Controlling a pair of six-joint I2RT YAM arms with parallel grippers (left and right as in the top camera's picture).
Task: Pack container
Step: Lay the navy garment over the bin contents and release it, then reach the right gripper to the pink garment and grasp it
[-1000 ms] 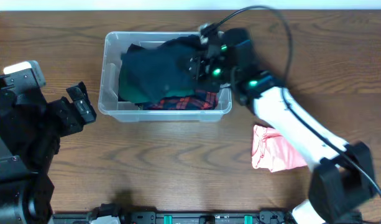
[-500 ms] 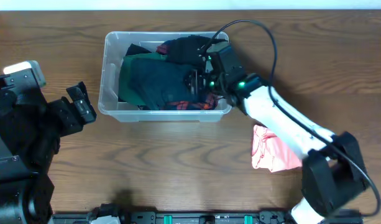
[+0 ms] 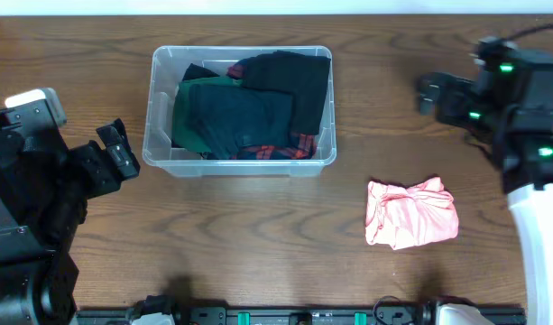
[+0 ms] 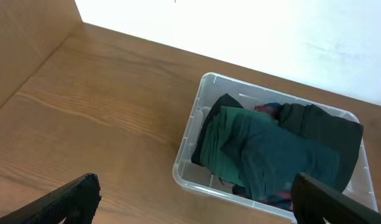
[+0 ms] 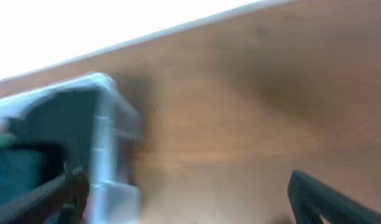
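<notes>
**Overhead view.** The container (image 3: 159,135) stands on the wooden table (image 3: 258,244) toward the far side, closer to my left arm than to my right. It holds several visible fabrics, among them:
- a dark green garment (image 3: 226,117) in the middle;
- a black garment (image 3: 290,77) against the right wall;
- red plaid cloth (image 3: 281,150) along the near wall.

A crumpled pink garment (image 3: 411,215) lies on the table outside the container, off its near right corner and apart from it. My left gripper (image 3: 123,152) sits just beside the container's left wall without touching it. My right gripper (image 3: 424,94) is well to the right of the container, over bare wood.

**Left wrist view.** My left gripper (image 4: 194,180) has its 2 fingers spread wide with nothing between them. The container (image 4: 184,152) lies ahead, with the green garment (image 4: 252,155) on top and the black garment (image 4: 327,134) to its right.

**Right wrist view.** This view is blurred. My right gripper (image 5: 184,180) has its fingers wide apart and holds nothing. A corner of the container (image 5: 112,124) shows at the left, and the rest is bare wood.
</notes>
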